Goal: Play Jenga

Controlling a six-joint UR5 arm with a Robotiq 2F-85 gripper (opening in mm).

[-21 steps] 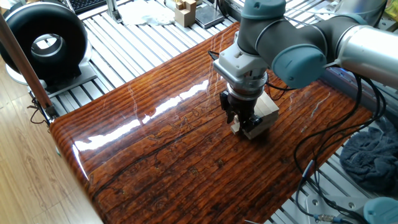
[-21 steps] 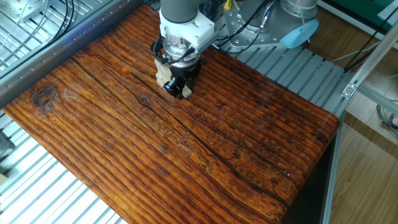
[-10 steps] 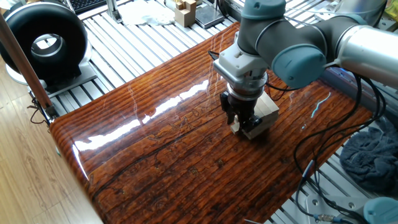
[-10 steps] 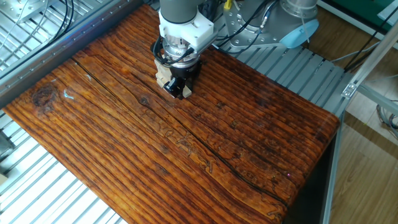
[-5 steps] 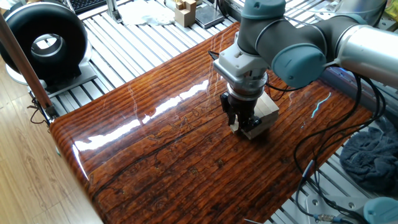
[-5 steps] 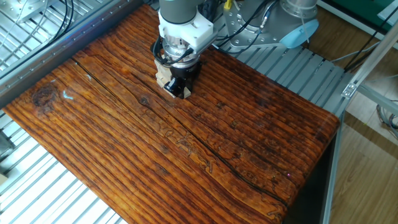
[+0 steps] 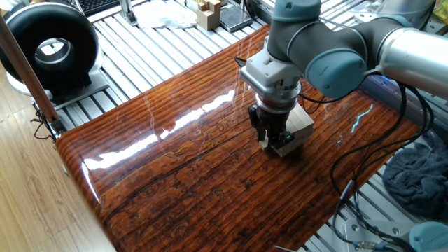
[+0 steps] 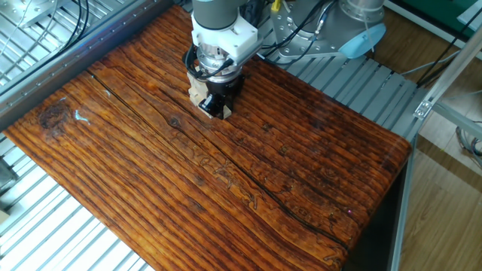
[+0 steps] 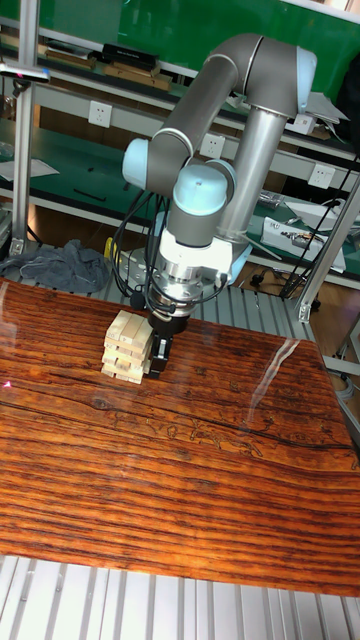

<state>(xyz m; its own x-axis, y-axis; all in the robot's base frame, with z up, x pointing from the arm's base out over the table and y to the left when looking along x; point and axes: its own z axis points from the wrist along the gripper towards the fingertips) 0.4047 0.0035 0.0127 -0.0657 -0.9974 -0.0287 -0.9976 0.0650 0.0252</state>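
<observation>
The Jenga tower (image 7: 301, 124) of pale wooden blocks stands on the far part of the glossy brown table (image 7: 175, 182). It shows several crosswise layers in the tall view (image 9: 125, 345) and is partly hidden behind the wrist in the other fixed view (image 8: 198, 92). My gripper (image 7: 271, 138) points down against the tower's side, near its base (image 9: 159, 354) (image 8: 218, 106). Its black fingers are drawn close on the end of a low pale block (image 7: 265, 143) that sticks out of the tower.
A black ring-shaped device (image 7: 49, 47) sits off the table's far left corner. Small cardboard boxes (image 7: 208, 12) lie behind the table and a grey cloth (image 7: 420, 175) at the right. Cables (image 7: 364, 175) hang by the right edge. Slatted metal surrounds the tabletop (image 8: 361, 83).
The fingers have narrowed onto the block's end at the tower's base. The arm and the tower have stayed in place.
</observation>
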